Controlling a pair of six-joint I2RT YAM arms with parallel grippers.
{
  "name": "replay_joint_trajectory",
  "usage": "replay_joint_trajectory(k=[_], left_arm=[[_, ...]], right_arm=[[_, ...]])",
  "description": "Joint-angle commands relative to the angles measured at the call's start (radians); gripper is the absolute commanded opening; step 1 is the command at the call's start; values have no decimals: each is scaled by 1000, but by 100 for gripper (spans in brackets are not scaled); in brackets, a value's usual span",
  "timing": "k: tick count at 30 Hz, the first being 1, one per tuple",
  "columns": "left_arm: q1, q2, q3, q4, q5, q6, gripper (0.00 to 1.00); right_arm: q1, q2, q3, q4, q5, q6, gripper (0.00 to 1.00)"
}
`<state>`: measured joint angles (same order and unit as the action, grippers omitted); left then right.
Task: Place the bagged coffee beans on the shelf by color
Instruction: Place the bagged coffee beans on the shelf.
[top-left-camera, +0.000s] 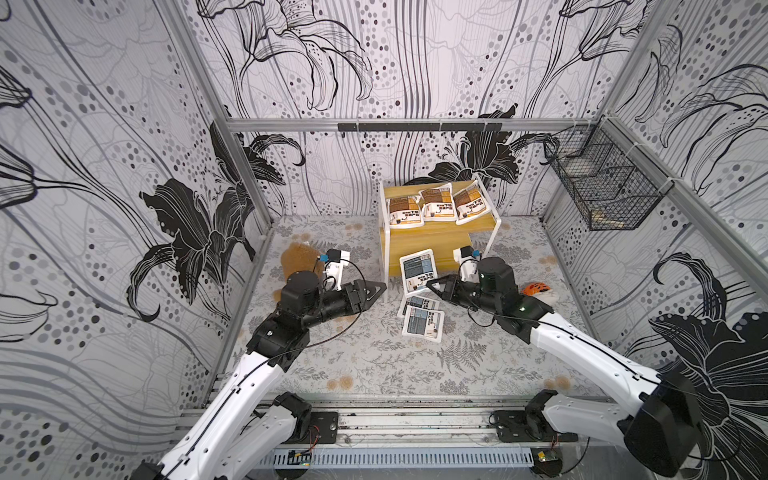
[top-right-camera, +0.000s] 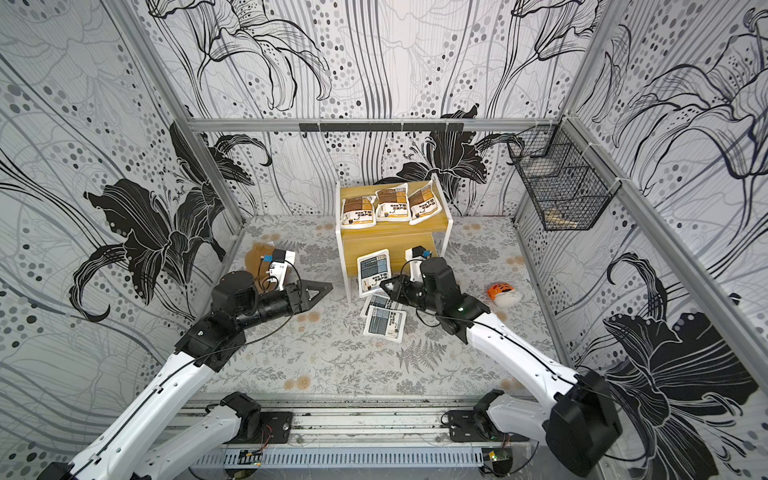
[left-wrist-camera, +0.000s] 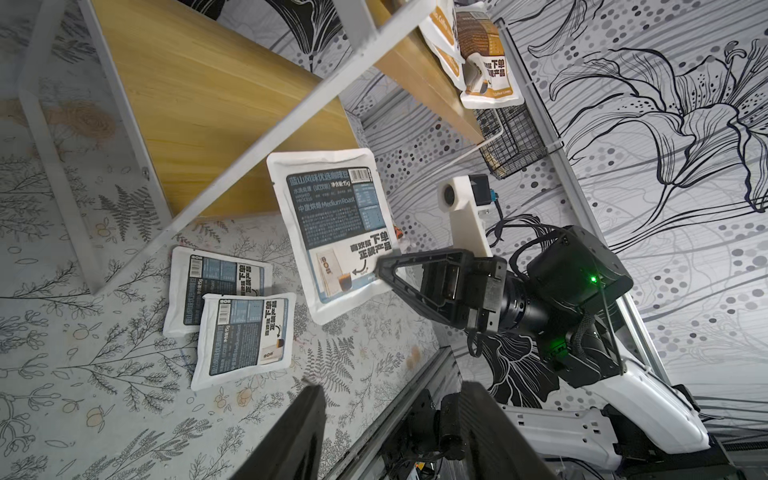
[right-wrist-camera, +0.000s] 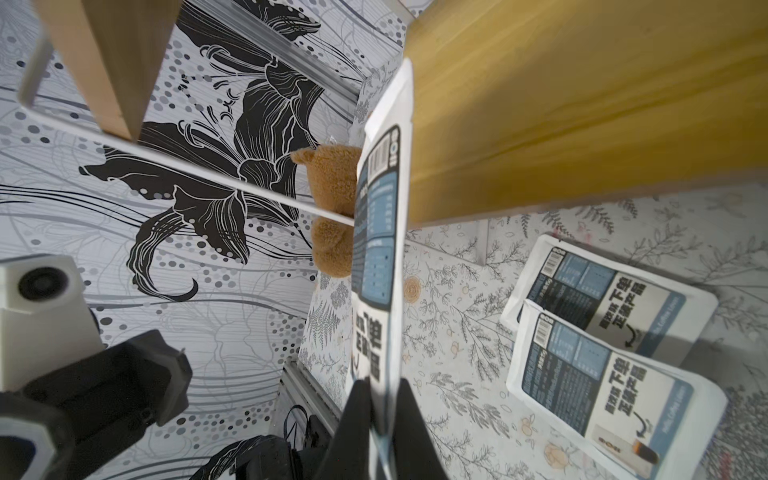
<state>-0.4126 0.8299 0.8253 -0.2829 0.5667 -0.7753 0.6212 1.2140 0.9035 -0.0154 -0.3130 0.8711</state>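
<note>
Blue coffee pouch (top-left-camera: 417, 270) held before the shelf (top-left-camera: 401, 192)
Right gripper (right-wrist-camera: 382, 386) clamps the pouch's bottom edge; its long axis points at the lower board (top-left-camera: 428, 249), barcode end farthest, label reading "Medium Roast". Left gripper (left-wrist-camera: 390, 399) half open, empty

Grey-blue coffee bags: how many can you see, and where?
3. One grey-blue bag is held in the right gripper by the lower board of the shelf; two more lie overlapping on the table in front. None seems hidden.
</note>
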Motion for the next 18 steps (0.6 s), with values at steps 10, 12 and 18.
replay_joint_trajectory(k=[10,12,18], left_arm=[[10,-64,-66,23,-33,-36,56],[11,-67,-70,22,-34,-38,56],[11,-71,-76,6,-32,-37,57]], right_arm=[[-7,192,128,80,74,-65,1],[-8,221,144,88,75,-74,1],[-11,286,196,86,84,-97,2]])
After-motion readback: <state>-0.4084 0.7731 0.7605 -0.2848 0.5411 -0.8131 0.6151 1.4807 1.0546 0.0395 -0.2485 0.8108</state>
